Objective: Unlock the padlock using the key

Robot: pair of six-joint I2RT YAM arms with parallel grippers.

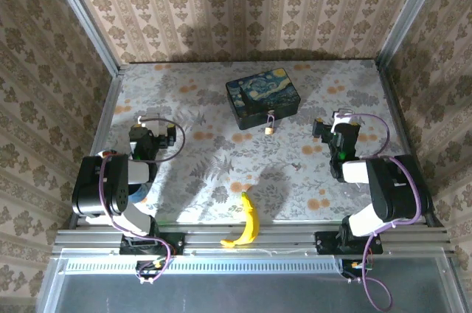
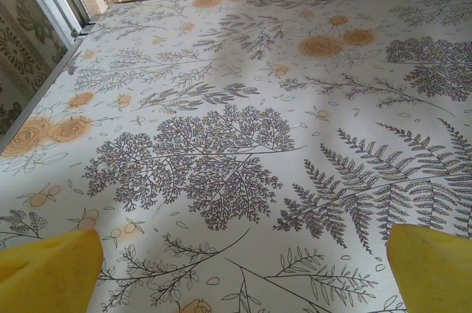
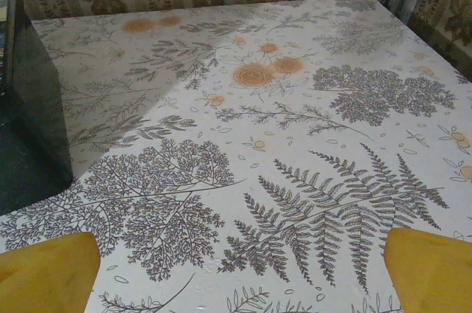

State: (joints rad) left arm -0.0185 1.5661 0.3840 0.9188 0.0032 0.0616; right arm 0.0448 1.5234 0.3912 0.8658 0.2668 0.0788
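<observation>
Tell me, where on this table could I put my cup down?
Bare table lies between the left gripper and the box, and between the padlock and the banana. Both far corners look free too. Tightest at the box front, by the padlock.

Probably a lab test cell: aluminium framing [image 1: 81, 14], wallpapered panels [image 1: 243, 3], floral tablecloth [image 1: 214, 158].

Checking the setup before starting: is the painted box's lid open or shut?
Shut: the box has its painted lid lying flat on the body, with the padlock at its front edge.
</observation>
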